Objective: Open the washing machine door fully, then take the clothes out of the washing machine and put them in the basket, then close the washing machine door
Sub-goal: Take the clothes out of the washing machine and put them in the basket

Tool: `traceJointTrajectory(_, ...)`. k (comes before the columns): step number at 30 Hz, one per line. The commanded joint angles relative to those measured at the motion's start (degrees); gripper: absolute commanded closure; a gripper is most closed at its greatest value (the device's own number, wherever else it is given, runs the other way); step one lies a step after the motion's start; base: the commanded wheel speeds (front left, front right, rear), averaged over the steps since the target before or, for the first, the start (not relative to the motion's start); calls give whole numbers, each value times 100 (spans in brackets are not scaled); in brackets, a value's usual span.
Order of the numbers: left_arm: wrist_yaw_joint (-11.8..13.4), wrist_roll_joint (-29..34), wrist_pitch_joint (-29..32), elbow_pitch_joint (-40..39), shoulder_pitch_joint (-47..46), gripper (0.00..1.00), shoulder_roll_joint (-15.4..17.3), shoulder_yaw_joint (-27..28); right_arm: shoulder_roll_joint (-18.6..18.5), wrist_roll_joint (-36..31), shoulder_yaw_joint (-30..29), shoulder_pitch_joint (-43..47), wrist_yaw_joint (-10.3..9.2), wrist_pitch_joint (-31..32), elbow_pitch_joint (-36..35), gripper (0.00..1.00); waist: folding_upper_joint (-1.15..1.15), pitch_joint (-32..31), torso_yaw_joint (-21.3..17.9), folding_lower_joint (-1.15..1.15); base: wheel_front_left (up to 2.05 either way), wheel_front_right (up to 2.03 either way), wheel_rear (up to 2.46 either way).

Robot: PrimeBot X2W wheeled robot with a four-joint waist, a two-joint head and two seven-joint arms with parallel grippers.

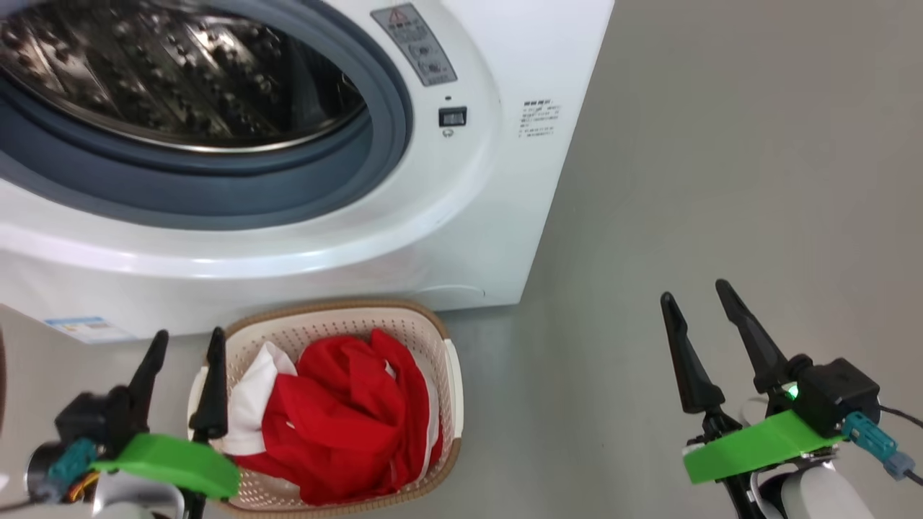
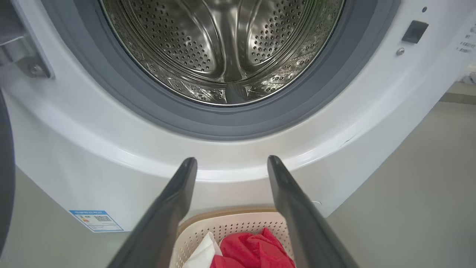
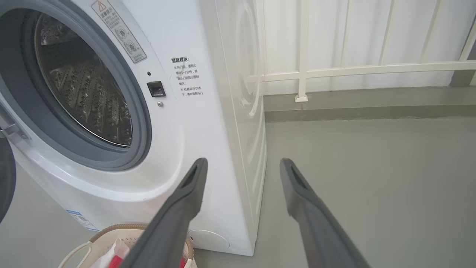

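Standing with its round mouth uncovered, the washing machine (image 1: 461, 238) shows a smooth, glossy white front that curves into a thick grey rubber gasket (image 1: 216, 194). Behind the gasket lies the steel drum (image 1: 180, 72), its shiny wall dotted with rows of small holes and crossed by a raised rib. The washing machine door (image 2: 5, 167) is swung out to the machine's left. It appears as a dark curved edge at the far left of both wrist views, just below a metal hinge (image 2: 29, 63). On the white front, right of the opening, sit a grey warning sticker (image 1: 414, 43) and a small square black latch socket (image 1: 453, 117). A blue label (image 1: 86, 328) is stuck low on the panel. The basket (image 1: 425, 324) stands on the matte grey floor (image 1: 721, 180), just in front of the machine's base. It is cream perforated plastic with rounded corners and a brown woven-look rim. The clothes (image 1: 346, 418) lie heaped inside it, crumpled bright red fabric with a soft white cloth (image 1: 249, 404) folded against its left side. The left gripper (image 1: 188, 333) hangs over the basket's left edge with its long, tapered dark fingers spread wide and holding nothing. The right gripper (image 1: 693, 290) is well apart from the basket, over bare floor to the right of the machine, and is likewise spread wide with nothing between its fingers. Each wrist carries a bright green plastic bracket (image 1: 173, 465).
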Motion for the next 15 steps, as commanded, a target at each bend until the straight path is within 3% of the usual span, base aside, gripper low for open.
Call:
traceJointTrajectory(1,-25,149,-46,-343,197,0,86,320,0,-47,73,73,28,-37,-122,0,0,-240,25,0,0,0,0)
traceJointTrajectory(15,-31,672,-46,-1887,1465,0,-317,868,-58,-29,-63,527,28,-37,-179,0,0,-673,36,0,0,0,0)
